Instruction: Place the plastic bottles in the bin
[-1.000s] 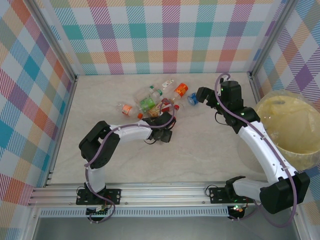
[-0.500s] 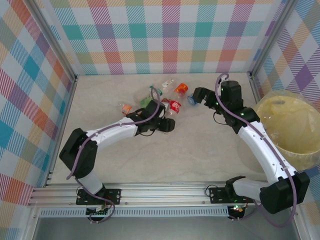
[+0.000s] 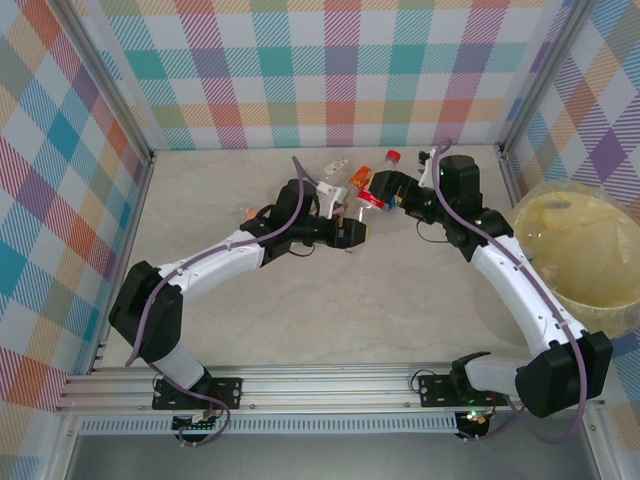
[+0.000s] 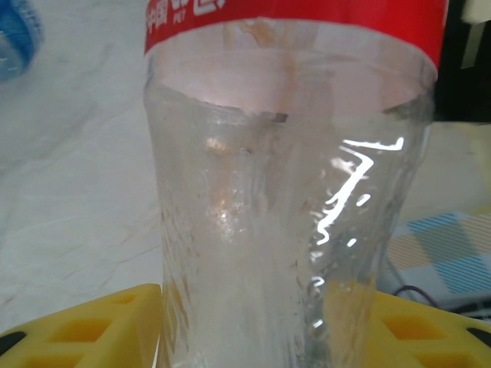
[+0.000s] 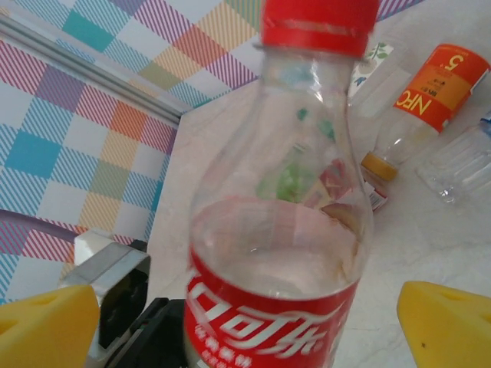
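The left end effector (image 3: 352, 233) pinches a small clear plastic bottle with a red label (image 5: 280, 230) by its lower body. Its yellow fingers (image 4: 77, 330) press against the clear wall on both sides, just below the label. In the left wrist view the edge of that label carries small white characters and the letters "PET". The bottle reaches from this end effector towards the right end effector (image 3: 380, 188), which stands spread wide around it. In the right wrist view its yellow fingertips (image 5: 46, 326) lie well out to either side of the label, with clear gaps to the plastic. Between them the red label shows the Coca-Cola name in white Chinese script, and the red screw cap (image 5: 318, 23) sits at the far end, away from that end effector. Beyond the right end effector, on the pale marbled desk (image 3: 400, 300), lies a clear bottle with an orange label (image 5: 441, 88) that reads "NFC" and "5", its orange cap (image 5: 380, 165) pointing back towards the fingers. Near it lie a bottle with a white label bearing green leaves (image 5: 376, 65) and a crushed clear bottle (image 5: 460, 165). A blurred blue plastic item (image 4: 15, 38) lies on the desk ahead and to the left of the left end effector. The large round pale-yellow translucent bin (image 3: 590, 295) stands behind the right end effector, beside that arm's forearm, well apart from the held bottle.
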